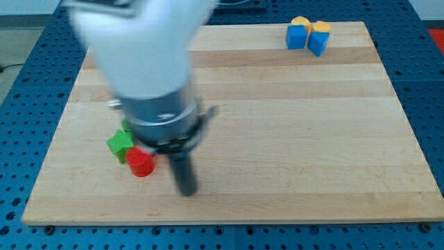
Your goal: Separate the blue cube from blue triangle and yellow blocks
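A blue cube (296,37) sits at the view's top right, touching a blue triangle (318,43) to its right. Two yellow blocks (300,22) (321,27) sit just behind them, in the same tight cluster. My tip (187,190) is at the view's lower left on the board, far from that cluster. It is just right of a red block (141,162).
A green block (120,145) sits left of the red block, partly under the arm's body (149,69). The wooden board (291,160) lies on a blue perforated table (21,139); its bottom edge is close below the tip.
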Tool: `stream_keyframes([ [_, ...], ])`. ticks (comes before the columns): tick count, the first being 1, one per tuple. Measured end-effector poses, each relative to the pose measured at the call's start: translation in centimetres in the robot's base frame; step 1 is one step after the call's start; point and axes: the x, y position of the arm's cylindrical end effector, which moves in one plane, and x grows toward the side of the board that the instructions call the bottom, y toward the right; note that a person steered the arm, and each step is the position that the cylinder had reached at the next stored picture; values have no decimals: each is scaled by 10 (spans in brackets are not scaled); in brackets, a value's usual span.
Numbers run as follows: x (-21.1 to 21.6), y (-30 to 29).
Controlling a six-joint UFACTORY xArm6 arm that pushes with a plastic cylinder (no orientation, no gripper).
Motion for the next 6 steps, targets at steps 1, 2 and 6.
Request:
stream_keyframes([
  [1, -41, 92],
  [2, -77, 159],
  [6, -318, 316],
])
